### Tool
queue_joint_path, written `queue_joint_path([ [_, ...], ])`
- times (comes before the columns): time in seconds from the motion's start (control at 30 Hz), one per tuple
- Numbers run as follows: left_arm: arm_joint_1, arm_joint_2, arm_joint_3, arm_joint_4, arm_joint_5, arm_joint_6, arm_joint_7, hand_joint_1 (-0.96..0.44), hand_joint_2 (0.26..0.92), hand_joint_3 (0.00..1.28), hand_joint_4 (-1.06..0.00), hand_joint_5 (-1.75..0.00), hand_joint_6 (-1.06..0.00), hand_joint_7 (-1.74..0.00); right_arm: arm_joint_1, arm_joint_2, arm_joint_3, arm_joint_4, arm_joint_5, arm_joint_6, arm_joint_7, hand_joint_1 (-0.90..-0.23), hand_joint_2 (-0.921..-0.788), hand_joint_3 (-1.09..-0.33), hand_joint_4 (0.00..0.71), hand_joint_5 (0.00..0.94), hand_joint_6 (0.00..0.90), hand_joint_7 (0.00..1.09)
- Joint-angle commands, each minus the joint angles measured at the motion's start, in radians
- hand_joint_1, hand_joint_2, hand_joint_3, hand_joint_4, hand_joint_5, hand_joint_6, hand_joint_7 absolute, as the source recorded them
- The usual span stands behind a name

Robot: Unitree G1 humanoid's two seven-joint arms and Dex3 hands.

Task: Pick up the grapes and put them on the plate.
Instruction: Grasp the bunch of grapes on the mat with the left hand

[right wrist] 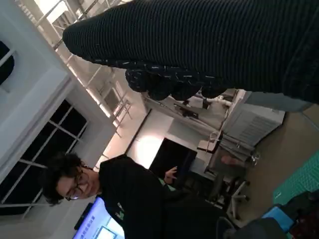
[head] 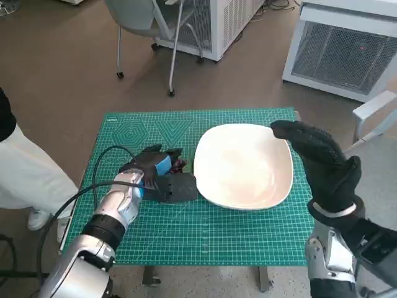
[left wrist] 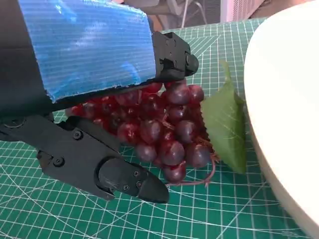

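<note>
Red grapes (left wrist: 164,132) are lying beside the white plate (head: 245,164) toward the tabletop's left edge, and I am watching my left hand (head: 155,169) cupping them loosely, unclosed, risking berries slipping out, while the right hand (head: 322,158) is hovering empty, fingers apart.

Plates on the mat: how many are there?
1. The white plate lies on the green mat, right of the left hand and the grapes; nothing suggests another is hidden.
</note>
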Motion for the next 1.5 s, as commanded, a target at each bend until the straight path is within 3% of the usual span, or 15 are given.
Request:
queue_joint_path([
  [0.03,-0.027,-0.011,-0.013,0.036,0.01,-0.009,0.014,-0.37,0.736,0.0,-0.12,-0.01,-0.28,-0.02,-0.002,-0.008,-0.003,0.016,-0.007,-0.002,0.009,-0.653,-0.921,-0.65,0.283,0.0,0.266,0.06],
  [0.97,-0.063,-0.038,-0.04,0.154,0.017,-0.016,0.037,-0.32,0.744,0.0,-0.2,-0.01,-0.35,-0.02,-0.009,-0.006,0.003,0.025,-0.02,-0.014,0.003,-0.652,-0.921,-0.666,0.281,0.0,0.266,0.06],
  [1.1,-0.059,-0.037,-0.039,0.151,0.019,-0.024,0.071,-0.24,0.76,0.01,-0.26,-0.02,-0.41,-0.03,-0.007,-0.006,0.005,0.015,-0.018,-0.006,0.003,-0.651,-0.921,-0.666,0.281,0.0,0.266,0.06],
  [1.17,-0.054,-0.038,-0.044,0.149,0.027,-0.023,0.112,-0.04,0.812,0.04,-0.4,-0.34,-0.54,-0.07,-0.004,-0.007,0.006,0.007,-0.014,0.0,0.003,-0.649,-0.921,-0.666,0.281,0.0,0.266,0.06],
  [1.2,-0.051,-0.038,-0.051,0.149,0.036,-0.02,0.131,0.09,0.849,0.06,-0.49,-0.63,-0.63,-0.1,-0.003,-0.008,0.006,0.005,-0.012,0.002,0.004,-0.648,-0.921,-0.666,0.281,0.0,0.266,0.06],
  [1.23,-0.049,-0.039,-0.061,0.149,0.046,-0.016,0.148,0.19,0.882,0.08,-0.56,-0.92,-0.69,-0.21,-0.002,-0.009,0.005,0.003,-0.01,0.004,0.006,-0.648,-0.921,-0.665,0.281,0.0,0.267,0.05],
  [1.3,-0.045,-0.038,-0.083,0.151,0.069,-0.01,0.176,0.2,0.916,0.1,-0.62,-1.22,-0.72,-0.58,0.0,-0.01,0.004,0.002,-0.005,0.007,0.01,-0.648,-0.921,-0.664,0.282,0.0,0.267,0.05],
  [1.33,-0.044,-0.038,-0.09,0.152,0.076,-0.008,0.184,0.14,0.918,0.11,-0.61,-1.23,-0.67,-0.8,0.0,-0.011,0.003,0.002,-0.003,0.008,0.011,-0.648,-0.921,-0.664,0.282,0.001,0.267,0.05],
  [1.4,-0.043,-0.038,-0.097,0.154,0.082,-0.007,0.191,0.07,0.919,0.13,-0.59,-1.26,-0.62,-1.04,0.001,-0.01,0.003,0.001,-0.002,0.009,0.012,-0.648,-0.921,-0.663,0.282,0.001,0.266,0.05],
  [1.5,-0.042,-0.038,-0.1,0.157,0.081,-0.009,0.192,0.02,0.92,0.15,-0.56,-1.34,-0.59,-1.11,0.003,-0.01,0.003,0.0,-0.001,0.01,0.012,-0.649,-0.921,-0.662,0.283,0.001,0.265,0.05],
])
